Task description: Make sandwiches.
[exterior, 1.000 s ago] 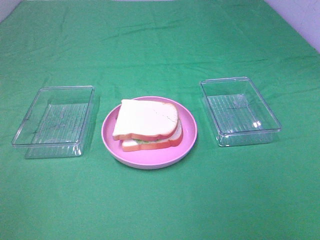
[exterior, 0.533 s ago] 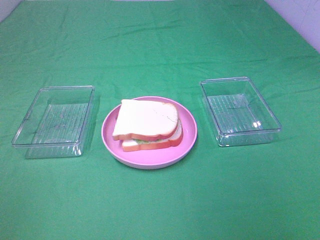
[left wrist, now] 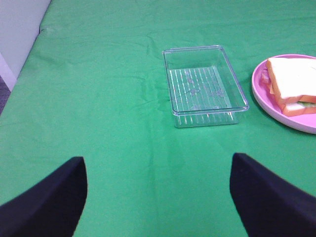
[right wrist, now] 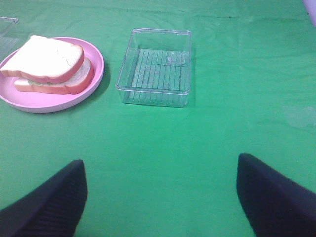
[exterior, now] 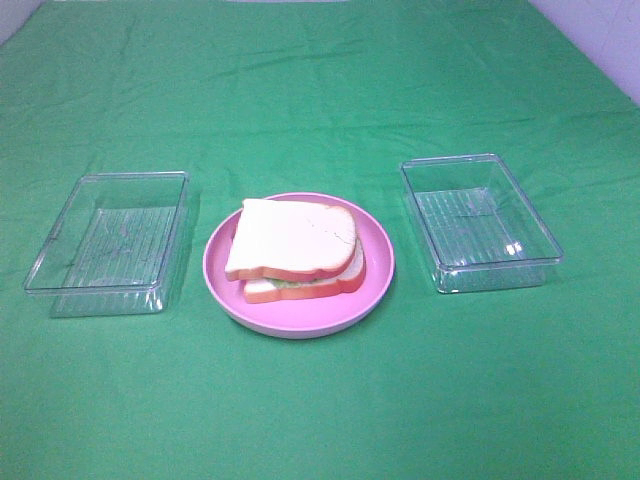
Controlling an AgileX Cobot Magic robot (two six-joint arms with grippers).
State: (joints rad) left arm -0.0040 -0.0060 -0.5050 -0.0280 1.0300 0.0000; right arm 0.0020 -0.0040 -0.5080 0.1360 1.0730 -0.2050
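A sandwich (exterior: 296, 250) of two white bread slices with orange-brown crust lies stacked on the pink round plate (exterior: 375, 285) at the table's middle; a thin pale green lettuce edge shows between the slices. Bacon and cheese are hidden. The sandwich also shows in the left wrist view (left wrist: 292, 84) and the right wrist view (right wrist: 49, 64). My left gripper (left wrist: 158, 197) is open and empty, well back from the left box. My right gripper (right wrist: 160, 197) is open and empty, well back from the right box. Neither arm shows in the exterior view.
A clear plastic box (exterior: 112, 243) stands left of the plate, another clear plastic box (exterior: 480, 221) right of it; both are empty. Green cloth (exterior: 320, 100) covers the whole table. A pale wall edge shows at the far right corner.
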